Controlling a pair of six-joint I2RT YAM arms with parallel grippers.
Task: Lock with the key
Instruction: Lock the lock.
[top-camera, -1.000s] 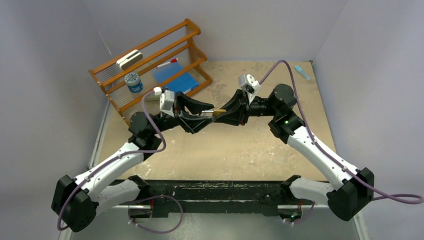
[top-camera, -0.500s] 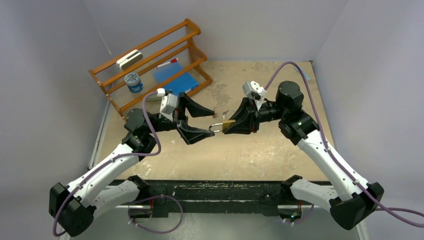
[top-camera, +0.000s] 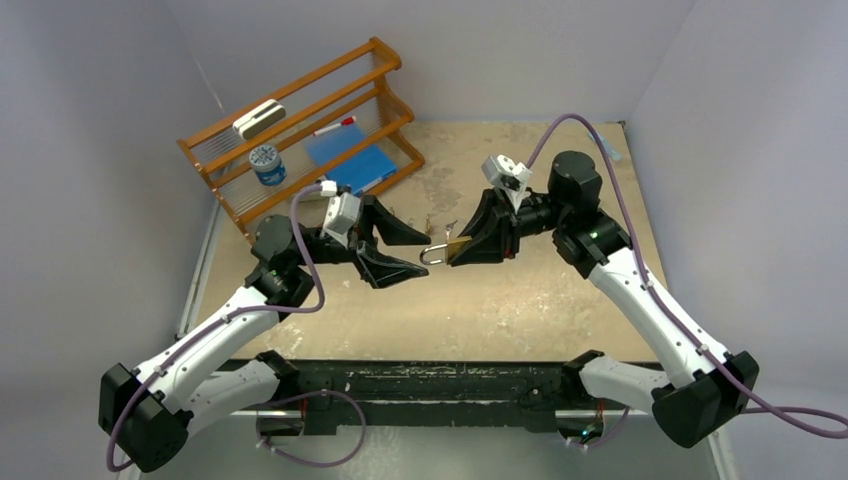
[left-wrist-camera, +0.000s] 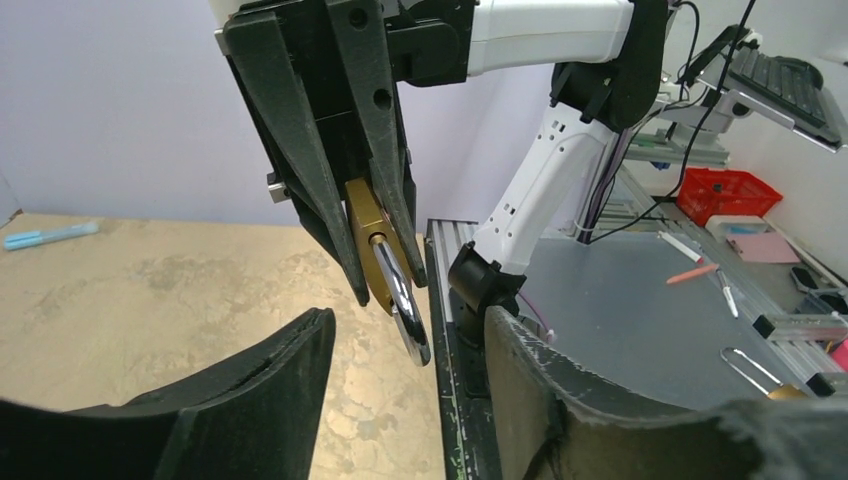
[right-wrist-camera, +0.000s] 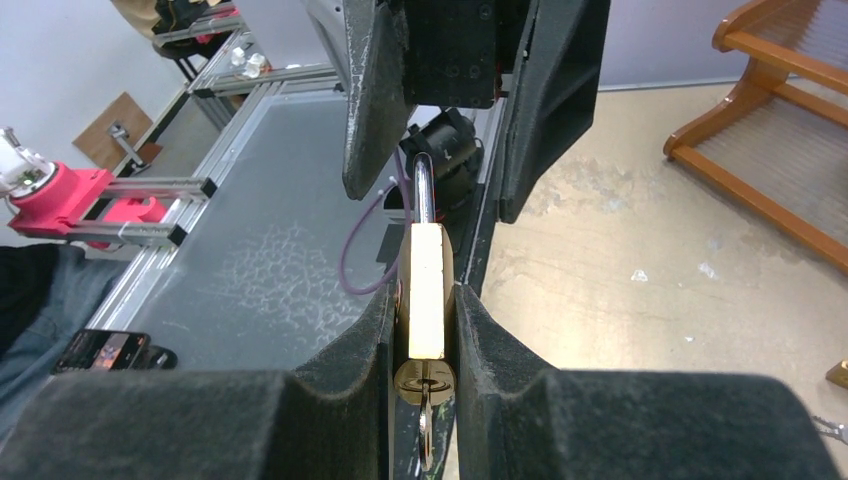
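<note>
Holding: the right gripper (right-wrist-camera: 425, 297) has its two fingers closed narrowly on the brass body of a padlock (right-wrist-camera: 424, 270), one finger pressed to each flat side.
Padlock: raised above the table (top-camera: 500, 310), near its middle, between the two grippers. Its silver loop points at the left gripper. Whether the loop is latched cannot be told.
Key: a key (right-wrist-camera: 424, 432) sticks out of the bottom of the lock body, at the end nearest the right wrist. Most of it is hidden between the fingers.
Left gripper: the left gripper (top-camera: 420, 253) has its fingers spread wide and holds nothing. The loop of the padlock sits just in front of the gap and touches neither finger.
Arms: both reach inward from the near edge and meet nose to nose over the table.
Rack: a wooden rack (top-camera: 383, 52) with three shelves stands at the far left corner.
Top shelf: a white eraser (top-camera: 258, 117).
Middle shelf: a marker (top-camera: 335, 126) with a red cap.
Lower part of the rack: a small jar (top-camera: 267, 165) with a blue lid, and beside it a blue folder (top-camera: 350, 160) lying flat.
Far right corner: a light blue pen (top-camera: 604, 145) lies on the table, well apart from everything else.
</note>
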